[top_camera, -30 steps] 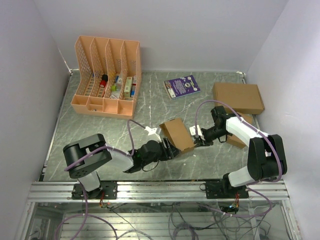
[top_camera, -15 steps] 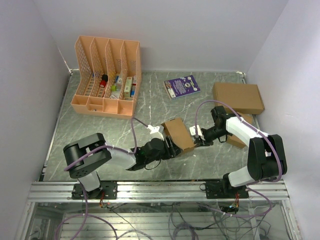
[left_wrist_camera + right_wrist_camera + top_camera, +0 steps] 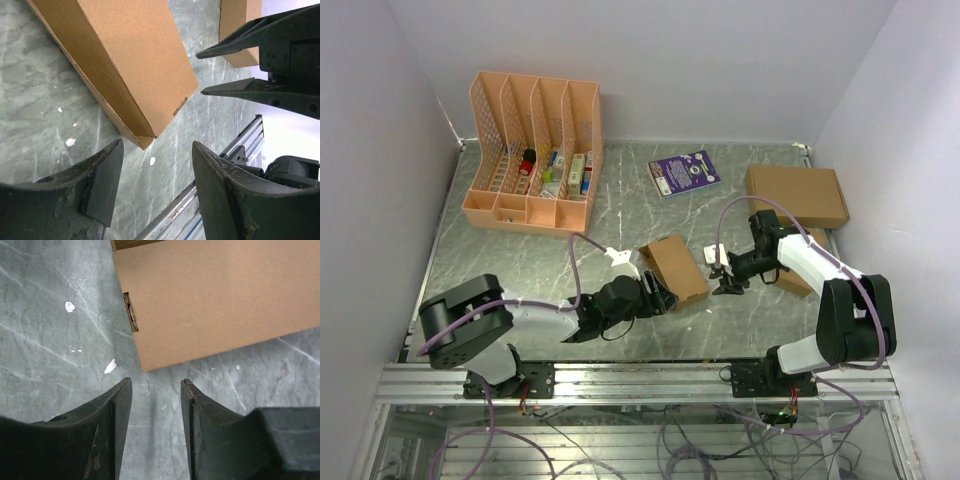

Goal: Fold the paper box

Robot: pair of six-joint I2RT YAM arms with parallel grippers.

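The paper box [image 3: 675,268] is a slim brown oblong carton lying with one long side open on the marble table, held by nothing. In the left wrist view its near corner [image 3: 135,65] sits just past my left gripper [image 3: 157,145], which is open and empty. That gripper [image 3: 663,297] hovers at the box's near-left end. My right gripper [image 3: 720,283] stands open a short way off the box's right end. In the right wrist view the box's corner [image 3: 220,295] lies just beyond the open fingertips [image 3: 156,381], with bare table between them. The right fingers [image 3: 235,87] also show in the left wrist view.
A pink file organiser [image 3: 533,150] holding small items stands at the back left. A purple booklet [image 3: 684,172] lies at the back centre and a larger brown cardboard box [image 3: 796,195] at the back right. Another small brown carton [image 3: 798,280] lies under the right arm.
My right gripper has opened and drawn back a little to the right, off the box's end. The left arm's elbow has swung left while its gripper stays open by the box.
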